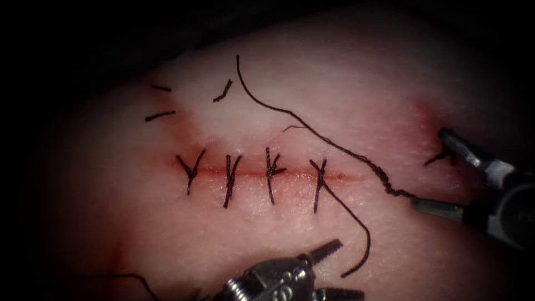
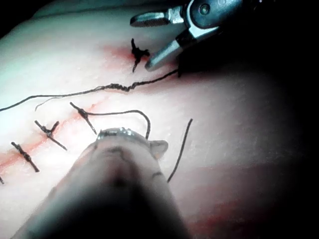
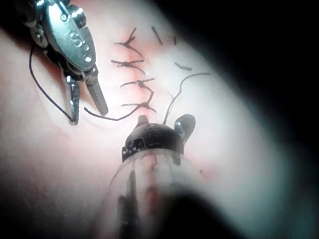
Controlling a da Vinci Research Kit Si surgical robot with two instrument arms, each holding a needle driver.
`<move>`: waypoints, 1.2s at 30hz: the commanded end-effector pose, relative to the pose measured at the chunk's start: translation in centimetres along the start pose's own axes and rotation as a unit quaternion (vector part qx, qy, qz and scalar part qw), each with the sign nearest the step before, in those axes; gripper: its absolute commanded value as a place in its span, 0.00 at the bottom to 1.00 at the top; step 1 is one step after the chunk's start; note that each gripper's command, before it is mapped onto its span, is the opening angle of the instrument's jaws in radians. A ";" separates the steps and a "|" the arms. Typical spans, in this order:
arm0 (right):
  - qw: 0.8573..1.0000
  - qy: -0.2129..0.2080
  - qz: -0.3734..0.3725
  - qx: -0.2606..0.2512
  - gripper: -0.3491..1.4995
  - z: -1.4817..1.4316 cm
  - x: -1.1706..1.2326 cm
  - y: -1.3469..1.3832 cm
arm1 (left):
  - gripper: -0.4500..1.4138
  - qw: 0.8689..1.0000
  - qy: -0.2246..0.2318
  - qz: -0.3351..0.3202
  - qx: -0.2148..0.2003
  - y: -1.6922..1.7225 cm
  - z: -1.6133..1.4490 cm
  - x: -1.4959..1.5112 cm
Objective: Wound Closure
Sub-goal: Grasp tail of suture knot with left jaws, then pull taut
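The tissue (image 1: 290,234) carries a horizontal cut (image 1: 253,173) crossed by several knotted stitches (image 1: 230,178). From the rightmost stitch (image 1: 319,181) a short thread tail (image 1: 365,234) curves down. Its free end lies between the open jaws of my left tool (image 1: 350,267), which hold nothing; that tool also appears in the right wrist view (image 3: 88,115). A long thread (image 1: 312,128) runs from the far tissue down to the right, with a twisted stretch, and ends by the lower jaw of my right tool (image 1: 430,170). That tool stands open to the right of the cut, also seen from the left wrist (image 2: 142,42).
Three loose cut ends of thread (image 1: 160,115) lie beyond the cut at the left. A small knotted stitch (image 1: 440,157) sits between the right tool's jaws on a patch of red fluid (image 1: 426,114). Another thread (image 1: 128,276) crosses the near left tissue.
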 end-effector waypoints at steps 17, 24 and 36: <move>0.999 0.026 -0.019 0.038 0.90 0.17 -0.01 -0.50 | 0.00 0.998 0.000 0.053 -0.016 -0.21 -0.35 0.30; 0.996 0.059 -0.035 0.049 0.91 0.49 0.03 -0.64 | 0.00 0.998 0.001 0.057 -0.006 -0.26 -0.57 0.39; 0.994 0.091 -0.031 0.051 0.90 1.02 0.15 -0.74 | 0.00 0.998 0.002 0.060 0.009 -0.32 -0.90 0.34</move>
